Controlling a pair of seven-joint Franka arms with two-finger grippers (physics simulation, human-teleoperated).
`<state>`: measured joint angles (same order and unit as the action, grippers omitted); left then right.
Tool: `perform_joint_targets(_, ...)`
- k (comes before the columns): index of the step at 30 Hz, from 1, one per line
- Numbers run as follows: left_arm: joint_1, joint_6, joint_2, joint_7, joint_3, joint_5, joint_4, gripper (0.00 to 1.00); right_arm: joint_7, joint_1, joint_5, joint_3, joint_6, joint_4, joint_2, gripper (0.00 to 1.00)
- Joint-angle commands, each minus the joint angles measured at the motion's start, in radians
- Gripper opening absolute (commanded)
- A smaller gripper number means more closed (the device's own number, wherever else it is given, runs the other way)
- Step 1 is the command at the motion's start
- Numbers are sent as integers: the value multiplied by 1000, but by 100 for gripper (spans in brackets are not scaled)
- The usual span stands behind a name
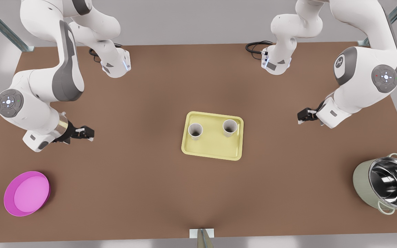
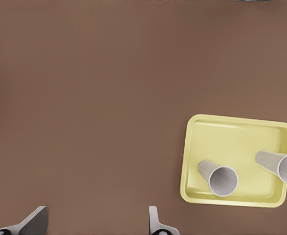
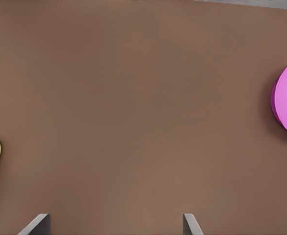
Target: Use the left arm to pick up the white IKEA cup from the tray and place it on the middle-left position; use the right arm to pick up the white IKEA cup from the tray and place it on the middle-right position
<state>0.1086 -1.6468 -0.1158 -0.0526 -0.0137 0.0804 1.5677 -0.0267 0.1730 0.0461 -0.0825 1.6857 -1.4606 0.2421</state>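
Tray, pale yellow and low-rimmed, held two empty tapered white cups: left cup, right cup. Left gripper and right gripper hung released.

The scene is lit evenly and softly from above; no hard glare is seen on the brown tabletop. A darker band is spread across the middle of the front view, from the centre down to the lower edge. Short, soft shadows are cast beside the magenta bowl and under the tray. Bright reflections are shown inside the steel pot at lower right.
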Motion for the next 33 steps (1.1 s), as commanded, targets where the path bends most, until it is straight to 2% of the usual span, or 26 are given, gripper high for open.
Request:
perform_joint_targets(1, -4, -60, 7, 82, 0, -1, 6, 100, 19, 0, -8, 4, 62, 0, -1, 100)
perform_joint_targets(2, -1, -60, -2, 76, -2, 7, -5, 100, 8, 0, -2, 17, 71, -1, -1, 100)
perform_joint_targets(3, 9, -60, -8, 50, -5, -1, 5, 100, 8, 0, -2, 87, 69, -3, 2, 100)
perform_joint_targets(4, 75, -62, -27, 20, -6, 1, 21, 100, 16, 0, -17, 216, 68, -1, 0, 100)
perform_joint_targets(5, 118, -68, -62, -12, -6, -1, 23, 100, 21, 0, -81, 297, 57, 2, -3, 100)
perform_joint_targets(8, 258, -113, -143, -257, -6, -34, 14, 100, 17, 17, -103, 415, 57, 5, 2, 100)
perform_joint_targets(11, 310, -180, -202, -313, -6, -28, 64, 100, 146, 203, -88, 428, 112, -6, 28, 100)
perform_joint_targets(12, 310, -294, -176, -313, -6, -22, 175, 100, 134, 227, -86, 429, 158, -27, 32, 100)
perform_joint_targets(16, 379, -545, -154, -377, -15, -21, 396, 100, 136, 240, -83, 435, 437, -201, 43, 100)
perform_joint_targets(23, 379, -597, -173, -391, -11, -25, 391, 100, 146, 260, -89, 445, 681, -245, 174, 100)
perform_joint_targets(29, 395, -613, -200, -394, -17, -22, 391, 100, 145, 253, -134, 438, 712, -245, 229, 100)
perform_joint_targets(33, 410, -610, -180, -394, -15, -22, 449, 100, 143, 253, -137, 438, 733, -245, 273, 100)
